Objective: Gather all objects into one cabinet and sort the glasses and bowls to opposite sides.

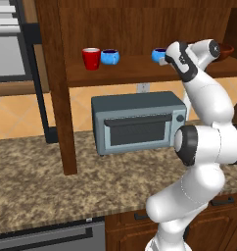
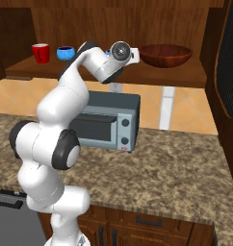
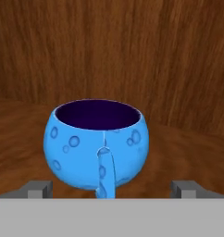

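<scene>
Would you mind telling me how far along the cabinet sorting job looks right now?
Gathering looks done: the red mug, both blue cups and the wooden bowl all stand on the cabinet shelf. In hand: the open gripper faces the second blue cup, its handle between the fingertips, not gripped. Left: that cup sits apart from the first blue cup by the mug, so it probably needs to join them.

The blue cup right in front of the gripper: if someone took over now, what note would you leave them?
Gripper: open, empty, its fingertips either side of the second blue cup, handle toward the camera; not gripped.
On the cabinet shelf: red mug and first blue cup together at the left, brown bowl at the right, the second blue cup between them.
Done: everything is in one cabinet.
Left: probably moving this cup over beside the mug.
</scene>
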